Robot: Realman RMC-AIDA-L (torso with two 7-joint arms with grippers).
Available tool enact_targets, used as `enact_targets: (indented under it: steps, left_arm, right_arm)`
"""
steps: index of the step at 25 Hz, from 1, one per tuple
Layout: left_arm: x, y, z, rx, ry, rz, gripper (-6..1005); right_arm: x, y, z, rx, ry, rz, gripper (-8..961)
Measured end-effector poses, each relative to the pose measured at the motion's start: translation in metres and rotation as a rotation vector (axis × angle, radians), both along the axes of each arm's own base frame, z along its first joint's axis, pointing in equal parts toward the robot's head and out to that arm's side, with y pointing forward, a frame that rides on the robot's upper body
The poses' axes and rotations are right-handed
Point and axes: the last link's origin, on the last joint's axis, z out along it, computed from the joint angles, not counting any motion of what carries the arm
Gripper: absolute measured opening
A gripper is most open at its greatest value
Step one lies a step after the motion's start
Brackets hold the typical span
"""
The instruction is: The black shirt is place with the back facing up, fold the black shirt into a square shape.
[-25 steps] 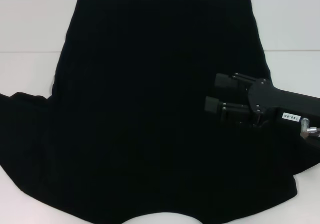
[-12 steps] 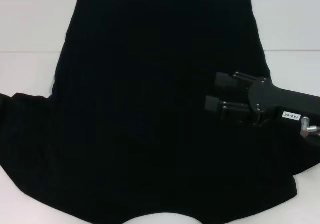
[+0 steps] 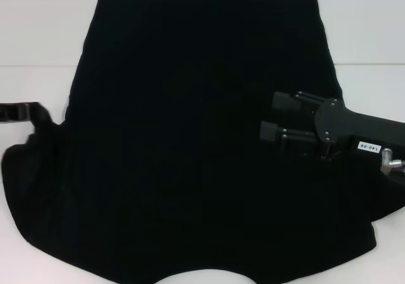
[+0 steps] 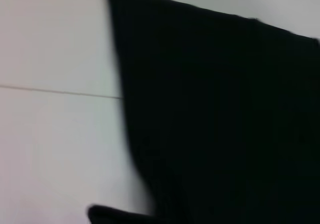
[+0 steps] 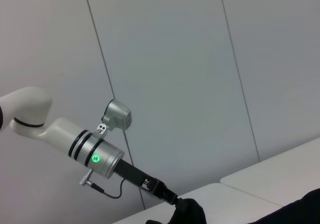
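The black shirt (image 3: 196,138) fills most of the head view, spread flat on the white table (image 3: 38,37), with its straight hem toward the top of the frame and the curved neckline cut off at the bottom edge. Its body lies smooth, but the sleeve at the left edge of the frame is bunched and raised off the table into a peak.

The left gripper (image 3: 39,114) sits at that peak, at the middle left edge of the head view, clenched on the sleeve cloth; the right wrist view shows the same grip from across the table, the left arm (image 5: 90,151) reaching down to a pinched tuft of black fabric. Lifting the sleeve there looks like the opening of a fold, bringing the side in over the body to start squaring the shape.

The right gripper (image 3: 271,117) rests over the shirt in the right middle of the head view, its two fingers parted and holding nothing, pointing toward the centre. Placed so, it could pin the cloth while the other side is drawn across, though I cannot tell whether it presses down or merely hovers
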Motion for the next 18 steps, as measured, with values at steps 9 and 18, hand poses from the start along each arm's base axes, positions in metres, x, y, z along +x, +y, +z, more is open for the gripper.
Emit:
enact_targets:
  steps: [9,18]
  left_arm:
    - [0.021,-0.011,-0.013,-0.111,-0.074,-0.134,94]
    - [0.027,-0.018,-0.028,-0.150,-0.124,-0.165,104]
  right_arm:
    - [0.001,-0.001,0.000,0.001,0.003,-0.005,794]
    - [0.000,0.000,0.000,0.002,0.002,-0.002,786]
